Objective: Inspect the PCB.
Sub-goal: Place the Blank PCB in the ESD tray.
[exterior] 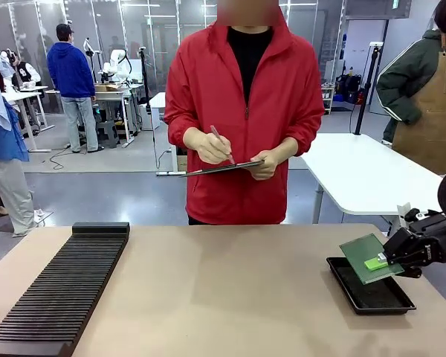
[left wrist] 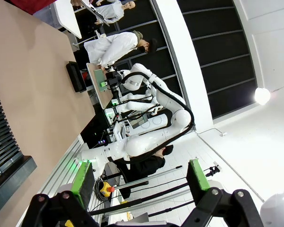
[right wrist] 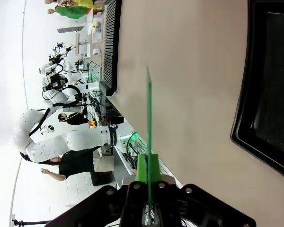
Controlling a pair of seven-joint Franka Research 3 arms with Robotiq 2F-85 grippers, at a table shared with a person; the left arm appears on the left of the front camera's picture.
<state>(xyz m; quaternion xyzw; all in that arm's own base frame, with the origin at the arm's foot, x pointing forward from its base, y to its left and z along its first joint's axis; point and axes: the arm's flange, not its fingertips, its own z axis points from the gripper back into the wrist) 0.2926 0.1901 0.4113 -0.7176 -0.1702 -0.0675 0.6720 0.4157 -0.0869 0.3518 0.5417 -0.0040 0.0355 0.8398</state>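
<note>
My right gripper (exterior: 381,260) is clamped tight on the PCB (exterior: 366,255), its 2 green pads (right wrist: 141,169) pinching one edge, so the board hangs tilted in the air just above the black tray (exterior: 398,300) at the table's (exterior: 223,297) right edge near my side; from my right wrist I see the board edge-on as a thin green line. My left gripper (left wrist: 139,182) holds nothing, its 2 fingers (left wrist: 83,182) spread wide, off the table's left side. Along the table's left edge lies the black slotted rack (exterior: 59,294), and across the far edge a person in a red jacket (exterior: 245,111) holds a pen (exterior: 223,143) over a clipboard (exterior: 223,168).
</note>
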